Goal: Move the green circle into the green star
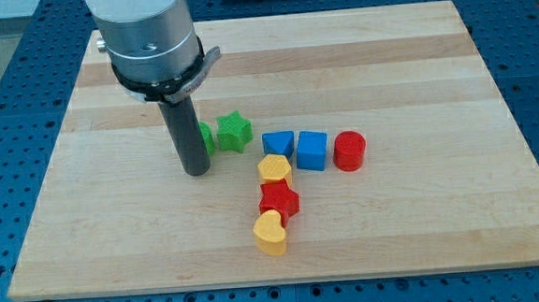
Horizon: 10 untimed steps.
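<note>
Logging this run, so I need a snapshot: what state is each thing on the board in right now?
my tip: down on the board, at the green circle's left in the view.
green circle: mostly hidden behind the rod, beside the green star; contact unclear.
green star: flat, right of the circle.
blue blocks: side by side.
red cylinder: upright.
yellow hexagon, red star, yellow heart: touching in a column.

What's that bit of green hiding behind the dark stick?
A green block, most likely the green circle, peeks out at the rod's right, mostly covered, so its shape is unclear. It looks close to or touching the green star. My tip sits at the view's left of both.
</note>
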Available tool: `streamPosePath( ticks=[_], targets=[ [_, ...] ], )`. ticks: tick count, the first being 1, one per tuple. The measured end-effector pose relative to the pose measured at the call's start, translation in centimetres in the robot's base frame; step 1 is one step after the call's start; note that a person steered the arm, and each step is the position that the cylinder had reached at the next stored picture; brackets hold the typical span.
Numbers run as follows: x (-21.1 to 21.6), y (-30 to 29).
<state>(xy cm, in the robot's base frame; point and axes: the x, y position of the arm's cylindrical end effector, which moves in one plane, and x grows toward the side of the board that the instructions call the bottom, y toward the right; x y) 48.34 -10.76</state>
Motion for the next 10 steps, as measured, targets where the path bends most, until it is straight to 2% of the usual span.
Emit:
streamPosePath(
  ticks=[2,4,6,8,10],
  targets=[
    [-0.7,-0.7],
    [-1.7,1.4],
    [-1.0,1.4],
    [-2.5,4.8],
    [-5.1,5.5]
  ],
)
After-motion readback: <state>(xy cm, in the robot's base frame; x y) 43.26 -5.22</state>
